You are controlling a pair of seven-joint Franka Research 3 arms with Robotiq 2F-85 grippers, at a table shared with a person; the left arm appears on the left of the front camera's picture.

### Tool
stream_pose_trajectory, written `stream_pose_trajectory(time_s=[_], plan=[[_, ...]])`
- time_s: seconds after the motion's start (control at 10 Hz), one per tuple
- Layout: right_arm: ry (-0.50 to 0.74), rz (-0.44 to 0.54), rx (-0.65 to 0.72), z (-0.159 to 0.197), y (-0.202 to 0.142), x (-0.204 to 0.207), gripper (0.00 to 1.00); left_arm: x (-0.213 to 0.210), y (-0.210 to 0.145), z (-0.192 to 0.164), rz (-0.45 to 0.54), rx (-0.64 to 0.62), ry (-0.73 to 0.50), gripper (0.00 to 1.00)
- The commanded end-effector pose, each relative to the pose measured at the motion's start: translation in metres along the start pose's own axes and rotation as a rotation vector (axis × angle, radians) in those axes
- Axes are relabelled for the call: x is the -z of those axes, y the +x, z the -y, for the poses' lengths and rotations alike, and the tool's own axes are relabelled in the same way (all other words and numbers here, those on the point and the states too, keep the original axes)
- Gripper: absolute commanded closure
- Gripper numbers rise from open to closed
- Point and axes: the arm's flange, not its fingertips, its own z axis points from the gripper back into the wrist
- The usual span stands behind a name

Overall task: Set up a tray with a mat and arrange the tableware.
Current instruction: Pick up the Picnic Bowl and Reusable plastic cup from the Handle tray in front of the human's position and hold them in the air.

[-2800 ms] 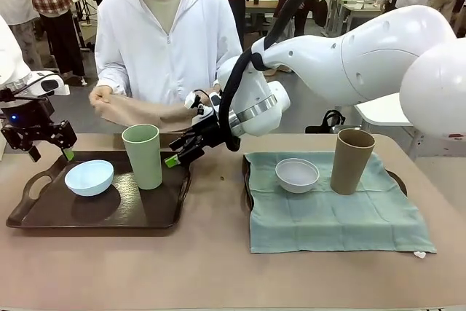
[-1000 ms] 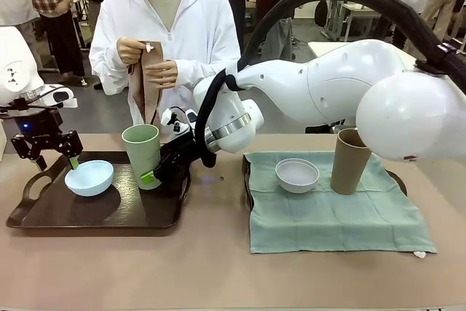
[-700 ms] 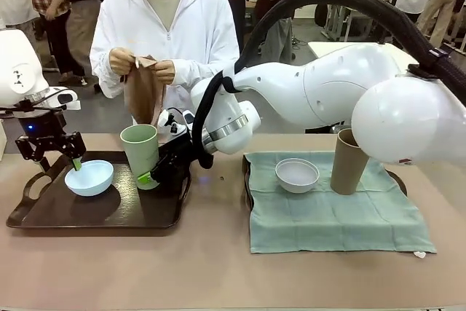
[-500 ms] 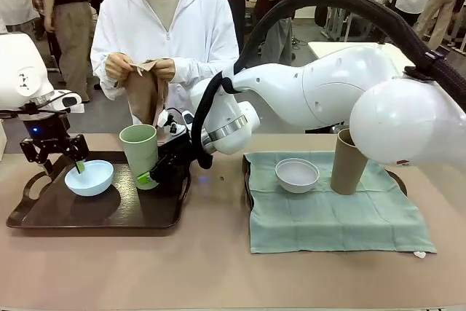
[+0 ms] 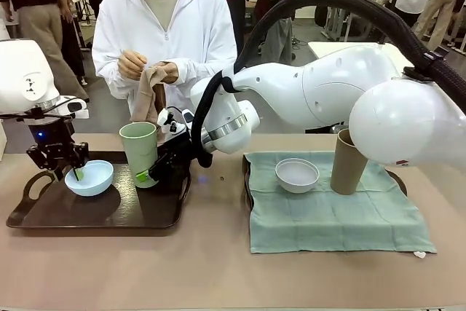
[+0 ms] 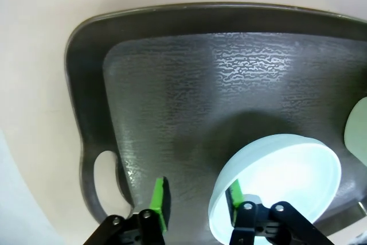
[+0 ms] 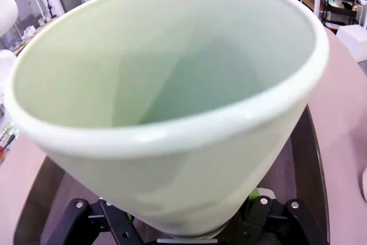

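teal cloth mat (image 5: 335,216): dressed, looks done | bare dark plastic tray (image 5: 44,213): person's brown cloth (image 5: 149,96) not yet laid | tall light-green cup (image 5: 138,147): between right gripper (image 5: 149,175) fingers, clamp unclear | pale blue round bowl (image 5: 91,178): rim between parted left gripper (image 5: 65,172) fingers

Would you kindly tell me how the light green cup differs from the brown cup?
The tall light green plastic cup stands on the bare dark tray; the tall brown plastic cup stands on a teal cloth mat. The right tool flanks the green cup's base; the brown cup stands free. Both are upright and handleless.
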Motion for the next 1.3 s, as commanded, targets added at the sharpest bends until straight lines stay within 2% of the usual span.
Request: stream_pose_trajectory(time_s=[0.0,0.1,0.2,0.3,0.4,0.5,0.7,0.8,1.0,1.2], plan=[[0.006,-0.01,-0.003,0.004,0.0,0.002,1.0,-0.006,0.004,0.0,-0.009,-0.02,-0.011,1.0],[0.003,-0.011,-0.002,0.005,-0.001,0.001,0.79,-0.007,0.004,0.0,-0.01,-0.021,-0.009,1.0],[0.0,-0.011,0.0,0.005,0.0,0.001,0.8,-0.01,0.004,0.0,-0.011,-0.022,-0.01,1.0],[-0.003,-0.012,0.002,0.005,-0.001,-0.001,1.0,-0.011,0.004,0.001,-0.013,-0.02,-0.012,1.0],[-0.006,-0.013,0.004,0.005,-0.001,-0.001,0.8,-0.013,0.002,0.001,-0.014,-0.018,-0.013,1.0],[-0.011,-0.012,0.006,0.006,-0.001,-0.004,1.0,-0.014,0.002,0.001,-0.017,-0.02,-0.012,1.0],[-0.026,-0.022,0.006,0.0,0.002,-0.008,1.0,-0.019,-0.002,0.002,-0.028,-0.022,-0.007,1.0],[-0.007,-0.041,0.013,-0.01,0.013,-0.015,0.78,-0.029,-0.007,0.003,-0.062,-0.015,-0.022,1.0],[-0.032,-0.107,-0.006,-0.046,0.054,-0.042,0.78,-0.084,-0.037,0.01,-0.008,0.014,-0.075,1.0],[-0.09,-0.132,-0.08,-0.087,0.108,-0.071,0.78,-0.164,-0.077,0.025,0.065,0.029,-0.113,1.0]])
